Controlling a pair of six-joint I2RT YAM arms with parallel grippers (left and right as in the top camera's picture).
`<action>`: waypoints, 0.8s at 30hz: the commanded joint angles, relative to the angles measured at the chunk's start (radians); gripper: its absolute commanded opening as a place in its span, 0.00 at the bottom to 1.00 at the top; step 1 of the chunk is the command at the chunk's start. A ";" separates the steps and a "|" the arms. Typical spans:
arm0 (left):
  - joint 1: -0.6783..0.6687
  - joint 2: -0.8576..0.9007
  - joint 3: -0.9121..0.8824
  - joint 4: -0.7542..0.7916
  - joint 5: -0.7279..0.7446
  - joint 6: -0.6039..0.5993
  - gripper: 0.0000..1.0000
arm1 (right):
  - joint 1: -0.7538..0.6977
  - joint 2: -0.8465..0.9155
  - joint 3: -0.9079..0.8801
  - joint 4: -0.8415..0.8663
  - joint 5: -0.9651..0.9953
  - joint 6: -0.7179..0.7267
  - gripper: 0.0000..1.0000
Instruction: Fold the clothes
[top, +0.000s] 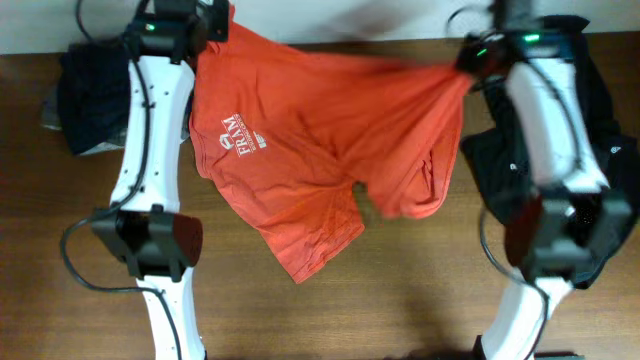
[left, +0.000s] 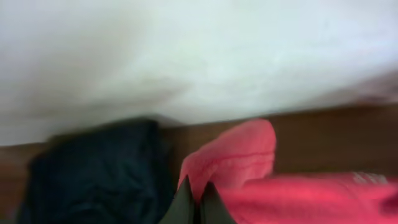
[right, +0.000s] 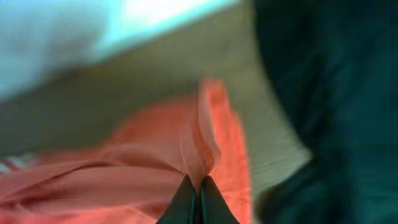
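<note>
Left gripper (left: 193, 200) and right gripper (right: 193, 199) are each clamping tight on T-shirt (top: 320, 130) edge, soft light cloth bunching between them, probably best gripped at corners.

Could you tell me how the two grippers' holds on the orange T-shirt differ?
The left gripper pinches a slack, rounded edge of the T-shirt; the right gripper pinches cloth bunched into taut creases. Navy clothing lies beside the left gripper, a black garment beside the right. Both are shut on the shirt.
</note>
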 joint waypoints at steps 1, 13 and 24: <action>0.006 -0.107 0.070 -0.021 -0.095 -0.014 0.01 | -0.029 -0.160 0.031 -0.021 0.013 -0.050 0.04; 0.086 -0.317 0.072 -0.021 -0.161 -0.013 0.01 | -0.118 -0.465 0.031 -0.034 0.013 -0.075 0.04; 0.126 -0.537 0.072 -0.025 -0.161 -0.005 0.01 | -0.168 -0.731 0.032 -0.111 0.016 -0.101 0.04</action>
